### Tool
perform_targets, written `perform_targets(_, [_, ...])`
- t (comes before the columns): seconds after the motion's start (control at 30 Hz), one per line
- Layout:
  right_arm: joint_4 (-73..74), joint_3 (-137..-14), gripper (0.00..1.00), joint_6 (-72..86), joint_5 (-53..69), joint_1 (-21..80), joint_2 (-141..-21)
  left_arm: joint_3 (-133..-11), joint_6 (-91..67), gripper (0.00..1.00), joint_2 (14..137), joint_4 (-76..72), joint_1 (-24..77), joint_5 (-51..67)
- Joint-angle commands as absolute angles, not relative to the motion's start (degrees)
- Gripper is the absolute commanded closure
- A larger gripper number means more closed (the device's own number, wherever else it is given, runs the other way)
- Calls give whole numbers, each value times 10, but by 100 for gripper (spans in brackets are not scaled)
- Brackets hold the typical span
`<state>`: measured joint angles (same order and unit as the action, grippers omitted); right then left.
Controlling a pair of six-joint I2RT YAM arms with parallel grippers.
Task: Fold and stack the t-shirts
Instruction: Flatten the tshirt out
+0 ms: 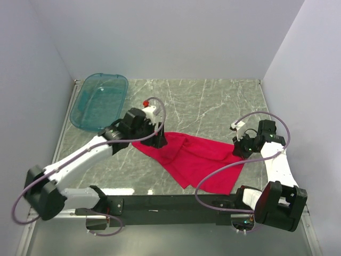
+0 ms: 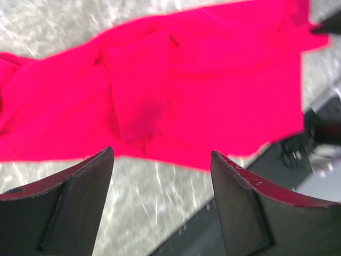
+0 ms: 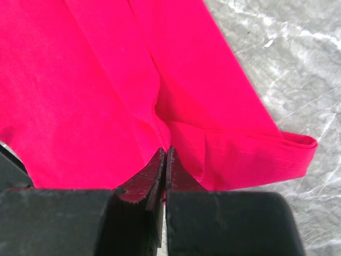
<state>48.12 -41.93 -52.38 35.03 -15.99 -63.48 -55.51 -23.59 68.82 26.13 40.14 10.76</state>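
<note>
Folding in hand. The left fingers (image 2: 80,186) stand apart above the t-shirt (image 1: 192,157); the right fingers (image 3: 146,181) pinch its hem. Next move likely needs a left grasp on an edge.

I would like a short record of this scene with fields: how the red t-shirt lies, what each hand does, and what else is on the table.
t-shirt: red, lying loose with creases, not neatly folded
left hand: open, holds nothing, at the shirt's left end
right hand: shut, appears to pinch the shirt's right edge
tub: translucent teal, far left corner, apart from the shirt
table: grey marbled top
</note>
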Motion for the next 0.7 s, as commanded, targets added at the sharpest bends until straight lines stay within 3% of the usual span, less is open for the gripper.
perform_targets(0.0, [478, -446, 100, -516, 365, -163, -637, -568, -257, 23, 773, 248, 397, 62])
perform_targets(0.23, [471, -432, 100, -516, 352, -163, -632, -578, -303, 34, 851, 221, 397, 85])
perform_targets(0.67, [464, -436, 100, -512, 358, -164, -649, -576, -323, 45, 934, 214, 398, 118])
